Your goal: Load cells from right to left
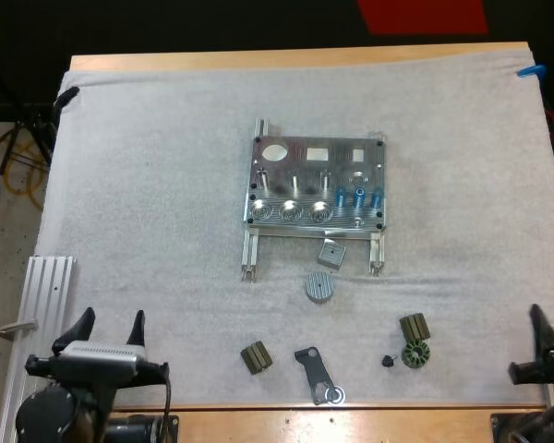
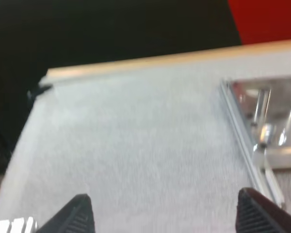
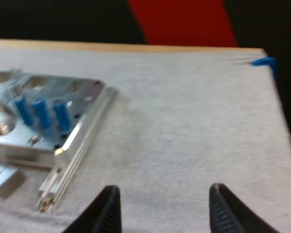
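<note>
Both jaws are spread and empty at the lower corners, so the blue cells bunched at the fixture's right side, mid-frame, could easily be knocked over if one's grabbed off-centre.

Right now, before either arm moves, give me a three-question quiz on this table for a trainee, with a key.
1. How many blue cylinders stand on the metal fixture?
2. True or false: the left hand grips one of them.
3. Which loose part lies nearest the fixture? A grey square block; B black bracket; C green ring.
Key: 1 three; 2 false, it is open and empty; 3 A.
</note>
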Tool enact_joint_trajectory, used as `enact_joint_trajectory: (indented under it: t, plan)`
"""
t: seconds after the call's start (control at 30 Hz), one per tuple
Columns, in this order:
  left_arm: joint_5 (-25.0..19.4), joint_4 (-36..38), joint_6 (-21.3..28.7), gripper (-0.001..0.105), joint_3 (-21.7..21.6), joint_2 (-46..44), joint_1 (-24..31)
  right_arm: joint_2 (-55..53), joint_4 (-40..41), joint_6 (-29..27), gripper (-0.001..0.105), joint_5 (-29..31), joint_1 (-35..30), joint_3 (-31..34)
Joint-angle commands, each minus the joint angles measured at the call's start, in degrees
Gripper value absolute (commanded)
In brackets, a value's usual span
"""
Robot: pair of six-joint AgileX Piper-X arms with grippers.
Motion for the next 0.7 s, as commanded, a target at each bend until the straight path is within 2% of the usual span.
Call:
enact_joint_trajectory:
  t: [0.0, 0.2, 0.4, 0.67]
  plan:
    - [0.4, -0.2, 0.8, 0.06, 0.5, -7.8, -0.1, -2.6, -1.6, -0.6, 0.042, -1.7, -0.2, 0.5]
    - [0.4, -0.2, 2.6, 0.06, 2.0, -7.8, -0.1, -2.6, -0.2, -0.6, 0.042, -10.8, -0.2, 2.2]
    - [0.7, -1.6, 2.6, 0.06, 4.0, -7.7, -0.1, -2.6, 0.0, -0.7, 0.042, -11.4, -0.2, 2.3]
    - [0.8, -1.6, 2.6, 0.06, 3.9, -7.7, -0.1, -2.6, 0.0, -0.7, 0.042, -11.0, -0.2, 2.3]
